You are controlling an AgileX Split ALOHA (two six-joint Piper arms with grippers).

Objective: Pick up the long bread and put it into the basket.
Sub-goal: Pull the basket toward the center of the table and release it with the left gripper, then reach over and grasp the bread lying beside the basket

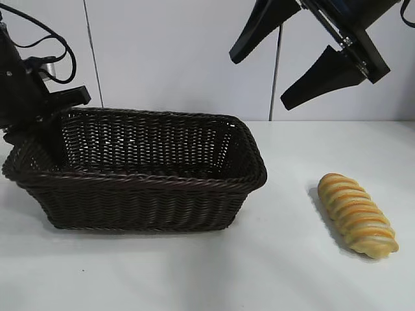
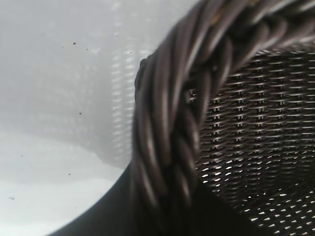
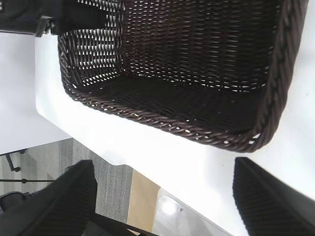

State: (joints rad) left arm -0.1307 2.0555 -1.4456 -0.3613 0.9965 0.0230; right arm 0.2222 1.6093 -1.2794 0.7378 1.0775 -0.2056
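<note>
The long bread (image 1: 356, 215), golden with orange-brown stripes, lies on the white table at the right, well apart from the basket. The dark brown wicker basket (image 1: 149, 194) stands left of centre and holds nothing. My left gripper (image 1: 32, 139) is at the basket's left end, shut on the braided rim (image 2: 167, 98), with one finger inside the wall and one outside. My right gripper (image 1: 259, 81) hangs high above the table between basket and bread, open and empty. In the right wrist view its fingers (image 3: 64, 196) stand in the lower corners, below the basket (image 3: 197, 59). The bread is out of both wrist views.
The white table (image 1: 292, 272) runs from the basket to the bread and forward. A white wall stands behind. The right wrist view shows the table's edge (image 3: 123, 162) and the floor beyond it, and the left gripper (image 3: 74, 14) at the basket's end.
</note>
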